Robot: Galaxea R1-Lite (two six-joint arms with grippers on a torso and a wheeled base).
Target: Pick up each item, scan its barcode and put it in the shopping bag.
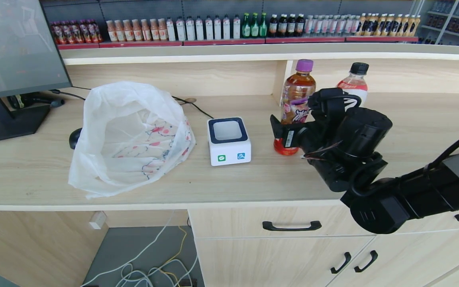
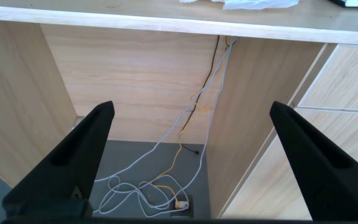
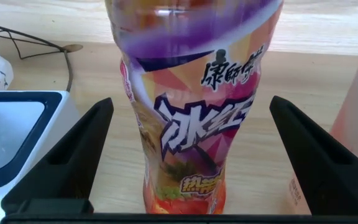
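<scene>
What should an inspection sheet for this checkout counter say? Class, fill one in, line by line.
Surface: pale wooden counter.
Job's things: open bag left of scanner; purple-capped bottle and black-capped bottle upright to its right.
Clutter: mouse beside bag; monitor far left.
Grippers: right gripper open around purple-capped bottle; left gripper open, low, facing the recess under the counter.
Cables: cable on counter behind scanner; loose coil on floor.
Surroundings: drink shelves behind; drawers below.
</scene>
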